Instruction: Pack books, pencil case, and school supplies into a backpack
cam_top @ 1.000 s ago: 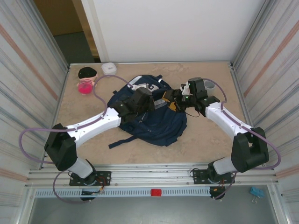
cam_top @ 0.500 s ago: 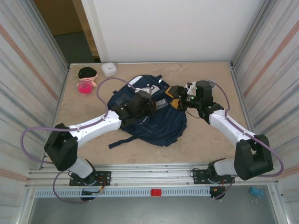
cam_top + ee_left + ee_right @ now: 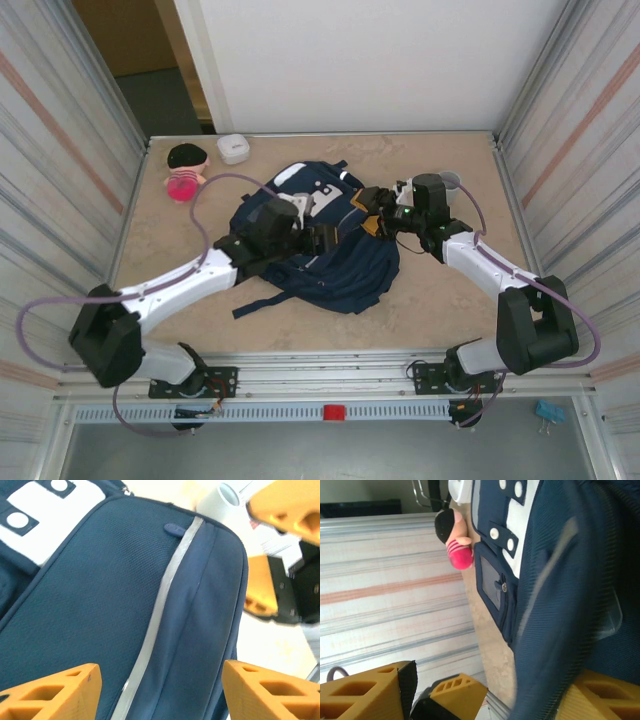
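Observation:
The navy backpack (image 3: 340, 265) lies flat in the middle of the table, white patches toward the back. My left gripper (image 3: 328, 238) hovers over its top face, open; in the left wrist view its orange fingers (image 3: 55, 690) stand wide apart above the navy fabric (image 3: 125, 580) and the white trim stripe (image 3: 160, 610). At the bag's back right edge my right gripper (image 3: 368, 205) is open. In the right wrist view (image 3: 492, 677) the backpack's edge (image 3: 560, 580) runs down beside its right finger (image 3: 605, 700). The books, pencil case and school supplies are hidden.
A pink and black toy (image 3: 183, 172) and a small white box (image 3: 233, 148) sit at the back left. A grey cup (image 3: 450, 182) stands behind the right arm. Striped walls close in both sides, with bare tabletop in front of the bag.
My left gripper has opened and let go of the backpack, and it still hovers over the bag. The right gripper has shifted slightly along the bag's back right edge.

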You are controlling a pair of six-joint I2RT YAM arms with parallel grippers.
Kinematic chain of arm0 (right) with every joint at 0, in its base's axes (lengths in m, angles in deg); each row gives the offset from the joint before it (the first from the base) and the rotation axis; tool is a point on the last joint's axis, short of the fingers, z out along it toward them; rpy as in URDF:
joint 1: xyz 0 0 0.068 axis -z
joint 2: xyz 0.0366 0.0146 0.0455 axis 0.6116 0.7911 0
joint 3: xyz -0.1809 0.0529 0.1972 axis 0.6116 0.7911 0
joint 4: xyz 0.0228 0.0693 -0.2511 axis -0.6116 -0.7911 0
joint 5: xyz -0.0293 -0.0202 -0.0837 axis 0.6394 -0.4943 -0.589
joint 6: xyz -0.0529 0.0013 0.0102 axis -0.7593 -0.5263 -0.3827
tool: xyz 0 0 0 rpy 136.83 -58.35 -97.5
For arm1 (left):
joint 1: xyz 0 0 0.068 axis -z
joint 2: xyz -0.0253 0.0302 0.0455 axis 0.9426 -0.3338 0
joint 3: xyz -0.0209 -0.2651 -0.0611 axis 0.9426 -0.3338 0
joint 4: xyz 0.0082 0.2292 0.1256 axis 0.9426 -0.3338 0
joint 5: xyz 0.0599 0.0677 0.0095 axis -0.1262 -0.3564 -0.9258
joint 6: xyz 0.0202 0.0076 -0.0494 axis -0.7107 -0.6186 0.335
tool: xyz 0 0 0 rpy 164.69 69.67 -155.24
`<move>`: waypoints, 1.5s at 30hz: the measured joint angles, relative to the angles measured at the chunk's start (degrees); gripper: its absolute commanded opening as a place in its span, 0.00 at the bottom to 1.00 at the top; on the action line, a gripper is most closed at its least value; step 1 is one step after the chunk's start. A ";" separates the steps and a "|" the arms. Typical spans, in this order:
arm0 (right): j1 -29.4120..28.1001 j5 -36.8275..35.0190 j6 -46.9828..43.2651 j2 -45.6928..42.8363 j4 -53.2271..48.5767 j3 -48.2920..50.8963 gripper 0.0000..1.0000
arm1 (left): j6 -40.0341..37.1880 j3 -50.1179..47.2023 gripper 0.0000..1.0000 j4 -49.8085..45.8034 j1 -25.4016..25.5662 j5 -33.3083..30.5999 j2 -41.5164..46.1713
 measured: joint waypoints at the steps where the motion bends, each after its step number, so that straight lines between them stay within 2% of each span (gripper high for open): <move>1: -0.02 0.00 -0.17 0.00 -0.33 -0.02 0.68 | -0.92 -1.84 0.67 -0.20 0.00 -0.02 2.21; 9: -0.17 0.02 -1.88 0.00 -3.13 -1.49 0.67 | -10.21 -17.40 0.74 -0.20 0.04 -0.72 15.65; 14: -0.83 0.04 -2.78 0.00 -3.85 -1.79 0.65 | -19.34 -22.29 0.82 2.34 0.04 -0.74 16.00; 18: -1.64 0.28 -2.91 0.09 -4.07 -2.21 0.61 | -27.56 -22.38 0.83 4.63 0.04 -1.38 13.18; 24: -2.64 0.46 -3.06 0.55 -4.35 -3.56 0.44 | -36.13 -22.01 0.69 6.71 0.00 -1.88 7.19; 29: -2.58 0.50 -3.10 1.33 -4.35 -3.56 0.49 | -39.85 -22.08 0.49 7.43 -0.24 -0.20 5.66; 32: -2.58 0.61 -3.13 1.38 -4.55 -3.61 0.53 | -40.92 -22.36 0.40 9.88 -0.28 2.95 5.68; 36: -2.60 0.46 -3.10 1.38 -4.96 -3.61 0.54 | -42.01 -23.45 0.29 12.66 -0.39 6.82 5.66; 42: -4.04 -1.16 -3.08 -0.44 -5.81 -1.99 0.53 | -42.97 -23.56 0.26 13.25 -0.50 8.70 4.57; 45: -5.81 -1.84 -2.80 -1.01 -5.77 -0.72 0.44 | -42.97 -23.56 0.31 13.42 -0.50 8.79 4.59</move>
